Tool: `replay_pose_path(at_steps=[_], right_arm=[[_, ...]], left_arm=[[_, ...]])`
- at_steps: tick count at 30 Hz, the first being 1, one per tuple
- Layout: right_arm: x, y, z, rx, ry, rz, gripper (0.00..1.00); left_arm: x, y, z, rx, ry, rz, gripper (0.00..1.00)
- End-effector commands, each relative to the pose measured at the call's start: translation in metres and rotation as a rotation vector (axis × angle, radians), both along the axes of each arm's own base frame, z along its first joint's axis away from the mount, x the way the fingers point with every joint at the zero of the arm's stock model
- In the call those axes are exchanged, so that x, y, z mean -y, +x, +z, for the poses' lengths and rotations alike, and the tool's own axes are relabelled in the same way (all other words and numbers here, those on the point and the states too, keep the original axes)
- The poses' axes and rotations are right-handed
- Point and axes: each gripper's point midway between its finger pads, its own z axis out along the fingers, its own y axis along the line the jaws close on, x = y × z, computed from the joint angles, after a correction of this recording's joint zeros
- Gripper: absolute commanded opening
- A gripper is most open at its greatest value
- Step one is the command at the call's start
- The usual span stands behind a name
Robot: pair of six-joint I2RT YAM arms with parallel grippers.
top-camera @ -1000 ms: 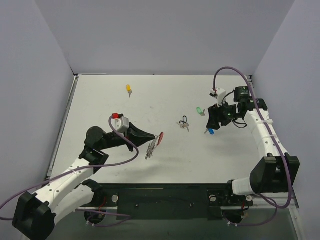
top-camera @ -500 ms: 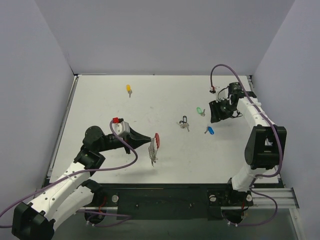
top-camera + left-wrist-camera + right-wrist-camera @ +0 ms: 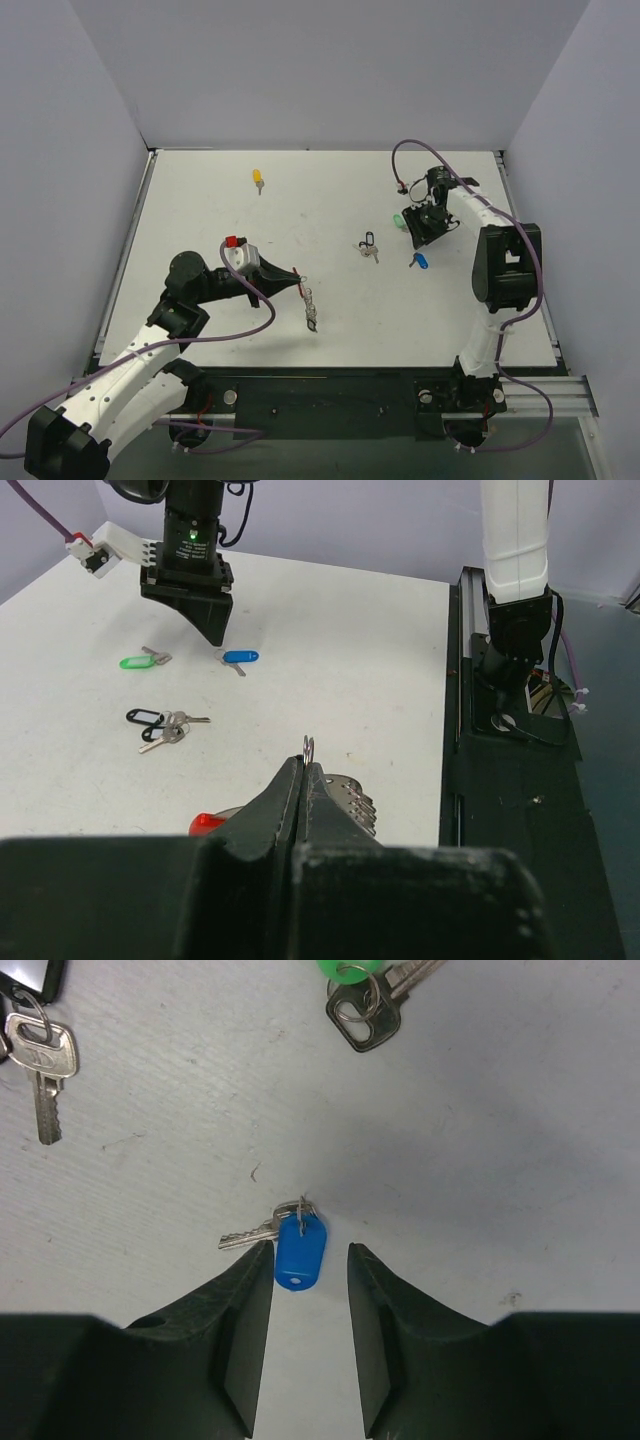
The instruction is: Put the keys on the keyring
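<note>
The keyring [image 3: 310, 305] hangs from my left gripper [image 3: 298, 283], which is shut on its thin wire loop [image 3: 309, 748]. Its red arc [image 3: 207, 823] and dangling silver pieces [image 3: 352, 797] show beside the fingers. My right gripper [image 3: 417, 243] is open and empty, pointing down above the blue key [image 3: 420, 261]. In the right wrist view the blue key [image 3: 299, 1250] lies flat on the table between the open fingertips [image 3: 254, 1270]. The green key [image 3: 352, 972] and black key [image 3: 367, 243] lie nearby. The yellow key [image 3: 258, 179] lies far back on the left.
A loose silver key [image 3: 42, 1060] hangs on the black key's ring. The white table [image 3: 200, 210] ends at grey walls at the back and sides. A black rail [image 3: 500, 740] runs along the near edge by the arm bases.
My right gripper has come down and now sits over the blue key, near the green one. My left gripper has turned the keyring so the silver pieces hang lower and the red arc is turned edge-on.
</note>
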Motion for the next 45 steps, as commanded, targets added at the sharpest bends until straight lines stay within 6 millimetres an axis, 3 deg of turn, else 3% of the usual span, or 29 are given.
replay_pose_path(at_steps=[1, 20, 25, 45], right_arm=[[0.004, 0.001, 0.0, -0.025, -0.045, -0.023, 0.3], [-0.003, -0.007, -0.017, -0.098, -0.033, -0.005, 0.23], [-0.003, -0.008, -0.017, -0.106, -0.037, -0.007, 0.18], [-0.006, -0.011, -0.021, -0.132, -0.031, 0.008, 0.13]], left_arm=[[0.0, -0.001, 0.022, 0.077, -0.027, -0.013, 0.0], [0.0, 0.001, 0.019, 0.07, -0.02, -0.012, 0.0], [0.0, -0.001, 0.018, 0.067, -0.018, -0.018, 0.0], [0.0, 0.0, 0.018, 0.067, -0.018, -0.018, 0.0]])
